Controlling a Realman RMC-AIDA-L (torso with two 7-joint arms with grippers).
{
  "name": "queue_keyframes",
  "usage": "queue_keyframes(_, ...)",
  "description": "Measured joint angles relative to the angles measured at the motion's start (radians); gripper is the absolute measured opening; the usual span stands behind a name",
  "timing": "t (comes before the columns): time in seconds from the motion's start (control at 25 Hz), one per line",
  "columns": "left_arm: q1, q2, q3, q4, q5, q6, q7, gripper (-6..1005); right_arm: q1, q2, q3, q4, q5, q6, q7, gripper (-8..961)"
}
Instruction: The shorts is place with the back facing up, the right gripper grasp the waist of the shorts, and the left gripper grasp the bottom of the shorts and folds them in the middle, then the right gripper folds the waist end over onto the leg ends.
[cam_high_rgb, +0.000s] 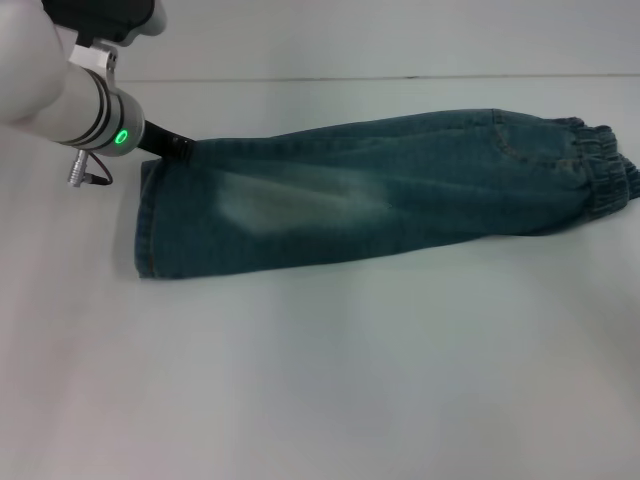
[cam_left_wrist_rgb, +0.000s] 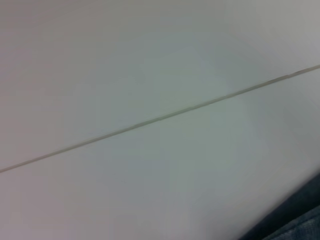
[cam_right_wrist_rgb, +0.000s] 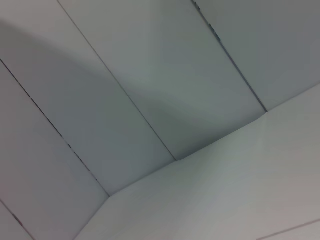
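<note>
The blue denim shorts (cam_high_rgb: 400, 190) lie folded lengthwise into one long strip across the white table (cam_high_rgb: 350, 380). The ruched waist (cam_high_rgb: 600, 170) is at the right end and the flat leg hems (cam_high_rgb: 148, 225) are at the left end. A pale faded patch shows on the top layer. My left gripper (cam_high_rgb: 180, 148), on its silver wrist with the green light, reaches down to the far left corner of the hems, its black fingers together on the denim edge. A sliver of denim (cam_left_wrist_rgb: 300, 225) shows in the left wrist view. The right gripper is out of view.
A thin seam line (cam_high_rgb: 400, 78) runs across the table behind the shorts. Bare white tabletop stretches in front of the shorts toward me. The right wrist view shows only grey wall panels (cam_right_wrist_rgb: 150, 75) and the table surface (cam_right_wrist_rgb: 250, 190).
</note>
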Motion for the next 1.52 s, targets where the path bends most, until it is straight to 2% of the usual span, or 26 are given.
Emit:
queue_keyframes(0.32,0.009,0.001,-0.003,-0.015,0.0,-0.026,-0.001,43,0.0,-0.001,0.0,0.0,-0.003,-0.002,0.0,940)
queue_keyframes(0.72,0.015,-0.011,-0.003,-0.009,-0.002,-0.022,-0.001,52,-0.005,-0.001,-0.002,0.0,-0.004,-0.005,0.001,939)
queue_keyframes(0.92,0.016,-0.015,-0.005,-0.001,-0.004,-0.02,-0.001,211,-0.006,-0.001,-0.005,0.0,-0.002,-0.007,0.0,939)
queue_keyframes(1.08,0.037,-0.025,-0.012,0.053,-0.004,-0.022,-0.008,366,-0.008,-0.001,-0.004,0.0,-0.004,-0.006,0.005,939)
queue_keyframes(1.36,0.106,-0.072,-0.011,0.241,-0.005,-0.001,-0.002,680,-0.012,-0.017,-0.008,0.015,-0.046,0.064,0.057,939)
queue_keyframes(1.52,0.112,-0.09,0.007,0.305,-0.009,0.073,0.014,769,-0.01,-0.039,-0.008,0.037,-0.112,0.075,0.075,939)
